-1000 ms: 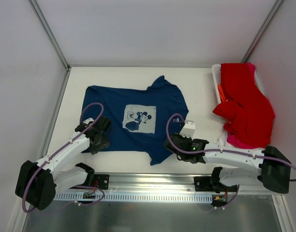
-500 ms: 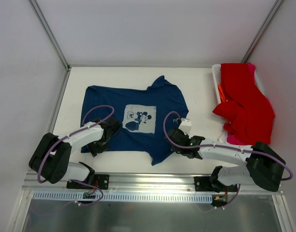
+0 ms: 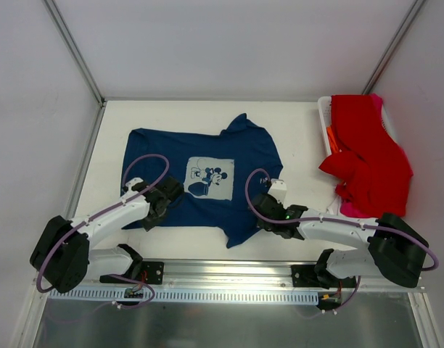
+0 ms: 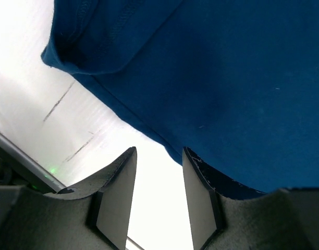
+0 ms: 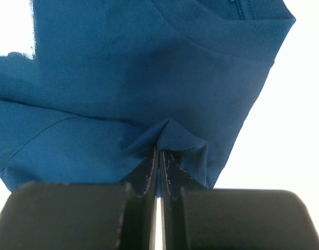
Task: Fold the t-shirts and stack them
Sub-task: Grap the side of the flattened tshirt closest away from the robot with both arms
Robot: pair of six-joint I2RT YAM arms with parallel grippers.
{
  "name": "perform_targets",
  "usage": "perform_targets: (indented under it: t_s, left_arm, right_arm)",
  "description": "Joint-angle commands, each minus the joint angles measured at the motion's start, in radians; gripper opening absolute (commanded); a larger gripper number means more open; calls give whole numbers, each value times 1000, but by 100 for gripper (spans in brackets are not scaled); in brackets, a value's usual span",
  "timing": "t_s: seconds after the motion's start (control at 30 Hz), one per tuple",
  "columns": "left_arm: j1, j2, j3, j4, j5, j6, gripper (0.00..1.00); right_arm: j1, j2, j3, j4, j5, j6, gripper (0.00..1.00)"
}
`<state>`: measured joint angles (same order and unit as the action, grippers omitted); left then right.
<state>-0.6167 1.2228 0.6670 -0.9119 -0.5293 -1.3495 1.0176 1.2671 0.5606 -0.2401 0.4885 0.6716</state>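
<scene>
Annotator: Pincers first, at the near edge. Your left pincer sits at the near-left hem of the navy t-shirt. Its jaws are partly apart with bare worktop showing in the gap and nothing clamped. The hem runs right by one finger.

Operator: And my right one?

Annotator: Your right pincer is closed tight on a pinched-up fold of the navy t-shirt, at its near-right side, low over the worktop.

Operator: Where's the shirt itself?

Annotator: It's spread flat mid-worktop between your two arms, with the white mouse print face up. One part sticks out toward the far side, and the near-right corner comes to a point toward your bases.

Operator: The rest?

Annotator: Far right, the red t-shirt is heaped over the white basket and spills past its near rim. The pink t-shirt peeks out under the red one's near edge and again at the basket's far corner. The basket stands apart from the navy t-shirt.
</scene>
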Motion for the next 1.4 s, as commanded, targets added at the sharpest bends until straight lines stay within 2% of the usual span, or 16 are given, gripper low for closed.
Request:
perform_targets:
  t_s: [0.0,0.7,0.93,1.03,1.27,1.3,1.37]
  left_arm:
    - [-14,-52,-30,-7,-35,-57,40]
    - [-14,165,-46,33,-52,-114,41]
    - [-15,150,-41,48,-72,-111,30]
    - [-15,158,-37,50,-86,-109,19]
    - [-15,192,-27,70,-97,-111,6]
    - [-17,192,-30,79,-98,-109,1]
    - [-15,182,-35,96,-106,-100,0]
  right_arm:
    - [-4,-3,1,9,-10,0,0]
    - [-5,28,-11,7,-2,-1,1]
    - [-7,38,-14,10,-4,-3,0]
    - [-8,44,-13,9,-8,-3,0]
    - [-7,28,-31,9,-7,-1,1]
    - [-8,25,-34,9,-5,2,1]
    - [-8,21,-37,2,-5,5,0]
